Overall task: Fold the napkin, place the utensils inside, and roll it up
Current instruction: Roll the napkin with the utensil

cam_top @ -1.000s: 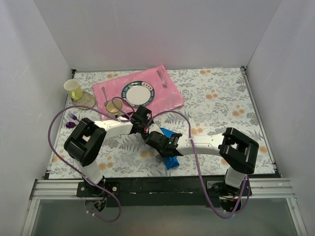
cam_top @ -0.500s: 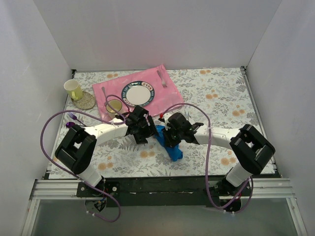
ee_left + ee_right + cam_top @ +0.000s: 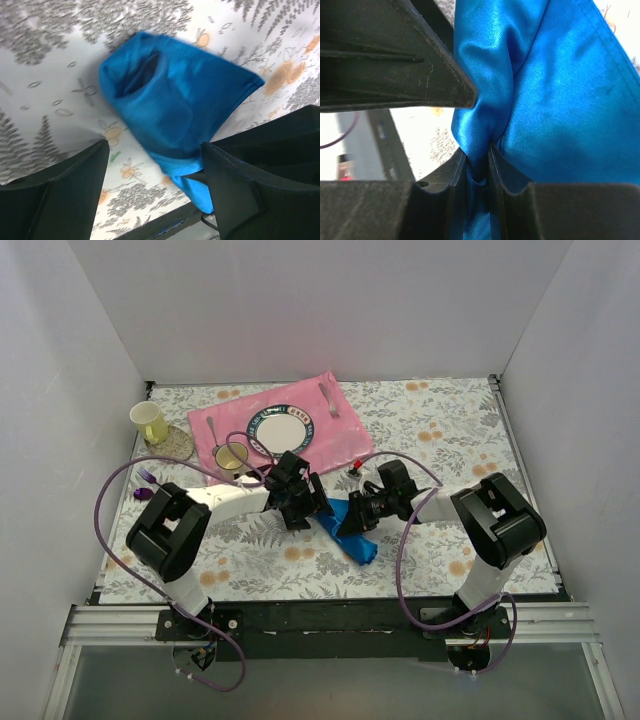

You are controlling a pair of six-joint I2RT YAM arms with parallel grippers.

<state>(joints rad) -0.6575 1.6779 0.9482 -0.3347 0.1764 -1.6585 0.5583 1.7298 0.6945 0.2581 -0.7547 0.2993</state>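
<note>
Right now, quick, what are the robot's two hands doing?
Left gripper: open, holding nothing.
Right gripper: closed, pinching a fold of the blue napkin.

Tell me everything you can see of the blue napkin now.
The napkin is a royal-blue, satiny cloth, bunched into a loose bundle, not folded flat, lying on the floral table between the two arms. The right gripper pinches a fold; the left gripper is open above it. No utensil shows in it.
</note>
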